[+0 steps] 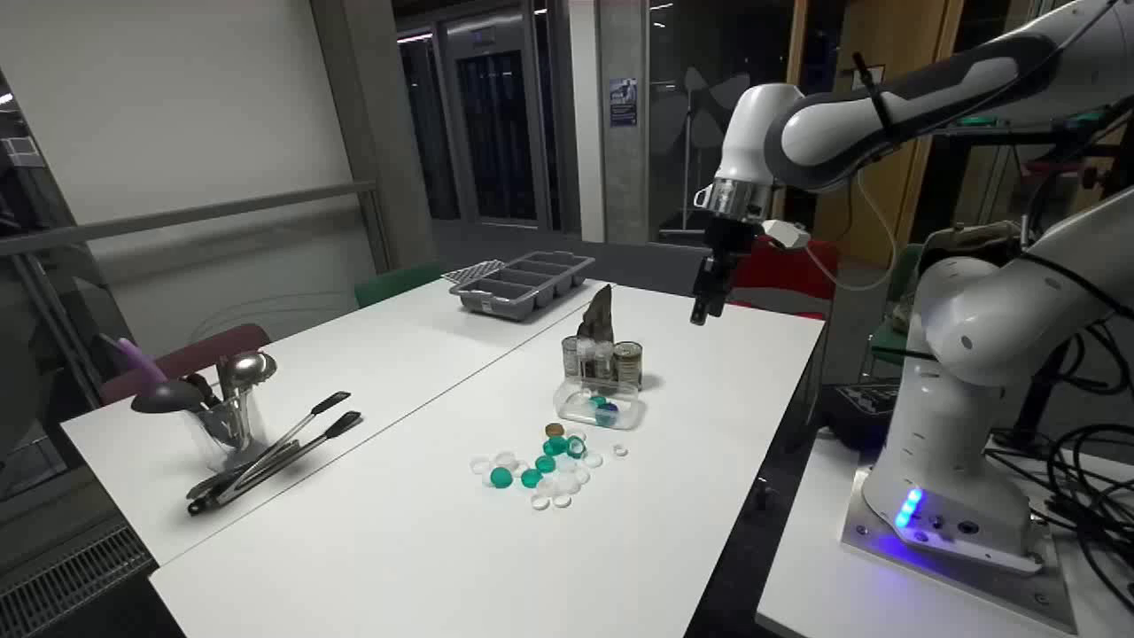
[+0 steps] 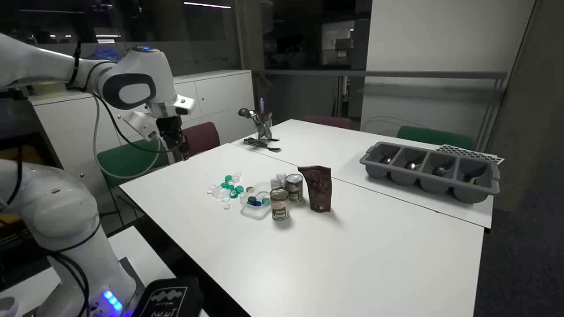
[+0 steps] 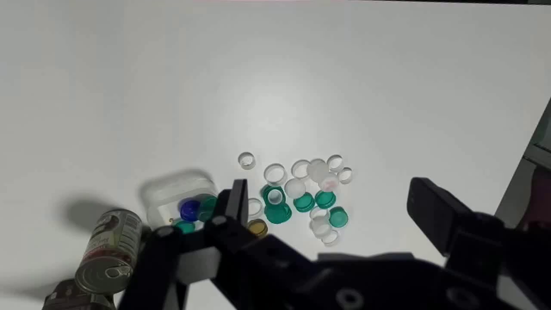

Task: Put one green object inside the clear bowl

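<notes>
Hanging well above the table [image 3: 267, 99], the pincer [image 3: 326, 198] stands spread wide, air between its fingers [image 3: 434, 215].
Below it in the wrist view, green caps [image 3: 304, 202] lie among white caps [image 3: 295, 188]; partly hidden by one finger sits the clear bowl [image 3: 183, 186], a blue cap [image 3: 190, 210] and green ones [image 3: 208, 209] inside; farther out, a can [image 3: 114, 241].

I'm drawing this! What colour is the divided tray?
The tray is grey, clearest in an exterior view.

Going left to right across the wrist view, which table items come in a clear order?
Labelled cylindrical metal can, clear rectangular plastic bowl, yellowish-brown round cap, rightmost green round plastic cap.
</notes>
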